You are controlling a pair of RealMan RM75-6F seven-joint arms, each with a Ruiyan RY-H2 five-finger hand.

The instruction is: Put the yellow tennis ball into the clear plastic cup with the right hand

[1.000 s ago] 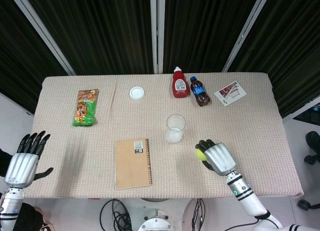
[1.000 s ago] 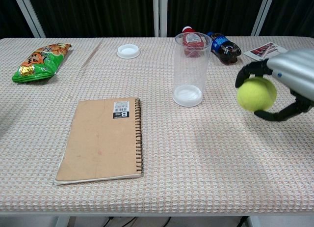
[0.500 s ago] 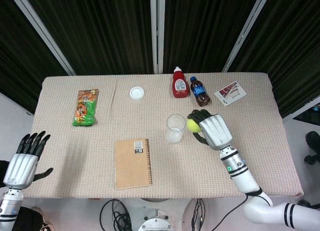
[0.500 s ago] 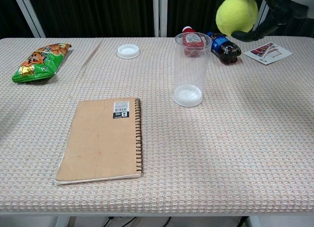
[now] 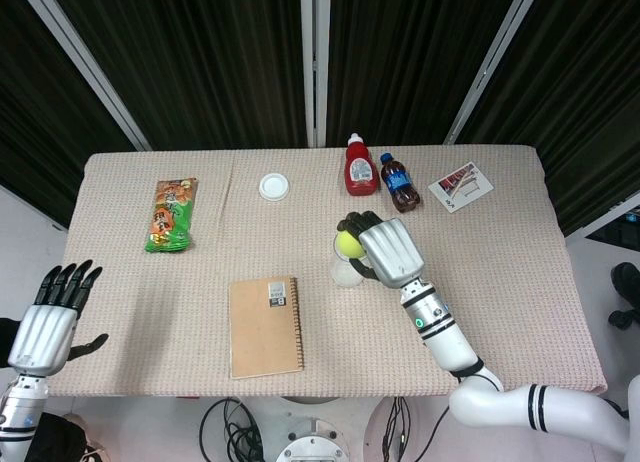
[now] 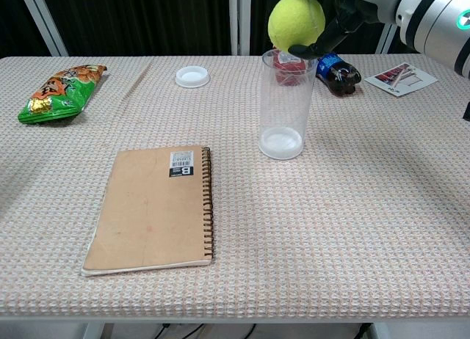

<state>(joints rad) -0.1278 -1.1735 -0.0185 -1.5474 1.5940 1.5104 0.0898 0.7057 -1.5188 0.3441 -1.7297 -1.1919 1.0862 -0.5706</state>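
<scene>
Though hidden in part under the right hand (image 5: 388, 252) from the head view, showed the ball (image 5: 347, 244) clasped in curled fingers over the cup (image 5: 345, 273); left hand (image 5: 50, 317) spread, holding nothing. From the chest view, showed what the head missed: ball (image 6: 296, 20) just above the cup (image 6: 286, 104) rim, seemingly off-centre; risked glancing off, toppling the cup.

right hand (image 5: 385, 252): silver-grey back plate, black fingers (image 5: 352, 223)
right wrist: silver cuff with a small green dot, black ring joints
right forearm: glossy white shell, black bands toward the near right edge
left hand (image 5: 48, 319): same silver back plate, black fingers (image 5: 70, 279) and black thumb
left wrist: silver cuff, narrow, at the near left corner
chest view: silver forearm section, green mark at the right edge
</scene>
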